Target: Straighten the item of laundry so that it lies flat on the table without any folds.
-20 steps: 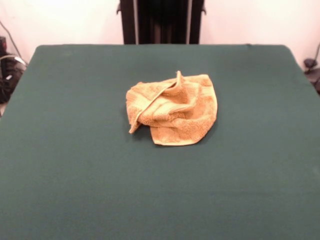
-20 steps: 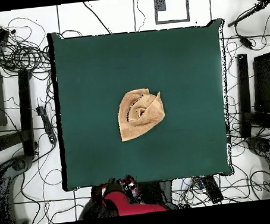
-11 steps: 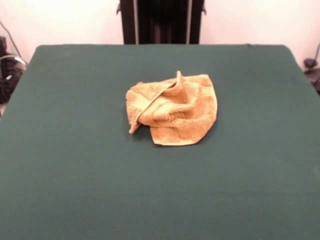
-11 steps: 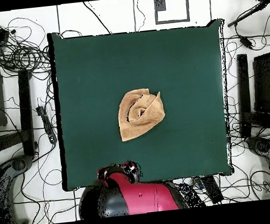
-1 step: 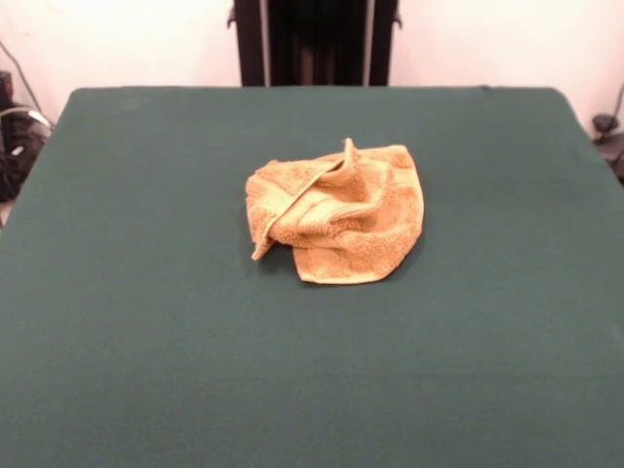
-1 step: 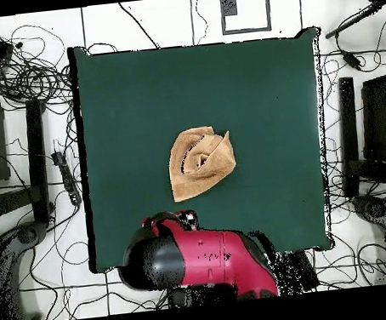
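Towel-straightening is sitting at its opening step, by your pictures: nothing is gripping the cloth and the arm is only just reaching in over the near side of the base. Going from big to small, you are looking first at the tabletop [image 5: 117, 322], a wide green surface carrying nothing but the one cloth. Next comes the arm [image 6: 208, 258], whose red and black bulk is overhanging the tabletop's edge in the overhead view, well apart from the cloth; the front view is showing none of it. Its end effector is hiding somewhere in that mass, so you cannot tell whether it is standing wide or narrow.

The towel [image 5: 336, 213] is lying near the middle of the tabletop, bunched and doubled over itself. One hemmed flap [image 5: 310, 187] is folding diagonally across the top, and a small corner [image 5: 348, 148] is sticking up at the far side.

The next move, as you should be judging it, is calling for a descent onto a free edge, most likely that raised corner or the flap's hem, pinching a single layer and drawing it outward so the fold opens rather than dragging the whole bundle along
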`<state>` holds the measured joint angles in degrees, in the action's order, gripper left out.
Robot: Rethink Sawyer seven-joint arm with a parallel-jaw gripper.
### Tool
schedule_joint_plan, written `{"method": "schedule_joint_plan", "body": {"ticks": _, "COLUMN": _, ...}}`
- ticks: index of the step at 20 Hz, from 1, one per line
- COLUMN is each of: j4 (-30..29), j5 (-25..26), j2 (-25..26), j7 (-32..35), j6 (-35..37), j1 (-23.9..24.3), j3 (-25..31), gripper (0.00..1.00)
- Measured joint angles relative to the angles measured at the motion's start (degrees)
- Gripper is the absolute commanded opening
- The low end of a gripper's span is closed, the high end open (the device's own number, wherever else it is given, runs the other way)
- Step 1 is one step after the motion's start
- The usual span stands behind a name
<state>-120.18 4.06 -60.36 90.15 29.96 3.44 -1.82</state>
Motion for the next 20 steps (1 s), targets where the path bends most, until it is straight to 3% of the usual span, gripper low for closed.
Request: {"method": "schedule_joint_plan", "body": {"ticks": 20, "j4": 17.9, "j5": -0.6, "j2": 16.3, "j7": 0.0, "j6": 1.1, "j1": -0.4, "j3": -0.2, "gripper": 1.00}}
